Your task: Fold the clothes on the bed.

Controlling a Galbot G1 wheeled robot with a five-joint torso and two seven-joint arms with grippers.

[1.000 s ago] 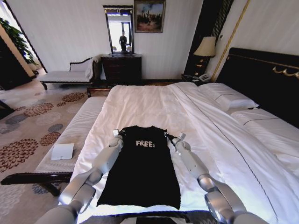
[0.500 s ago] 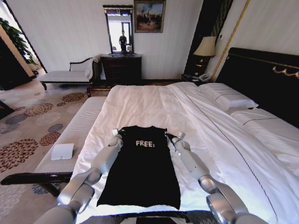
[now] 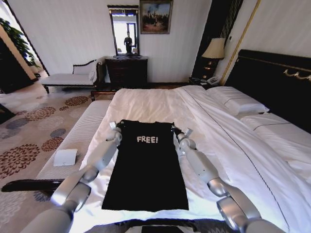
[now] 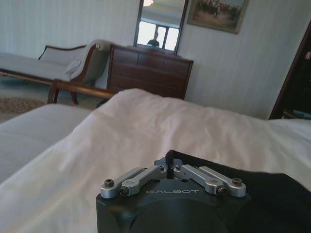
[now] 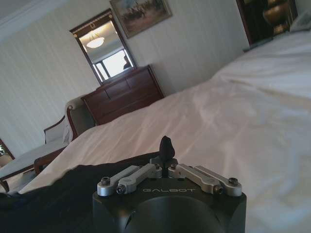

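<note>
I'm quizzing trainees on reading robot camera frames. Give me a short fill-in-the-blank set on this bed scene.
1. The black T-shirt has white lettering reading ____.
2. The T-shirt is held up over the bed's ____ duvet.
3. The left gripper and right gripper are at the shirt's two ____.

Missing words: FREE!; white; shoulders

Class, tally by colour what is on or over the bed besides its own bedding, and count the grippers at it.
Black T-shirt: 1
Grippers, left gripper and right gripper: 2
Total: 3
</note>
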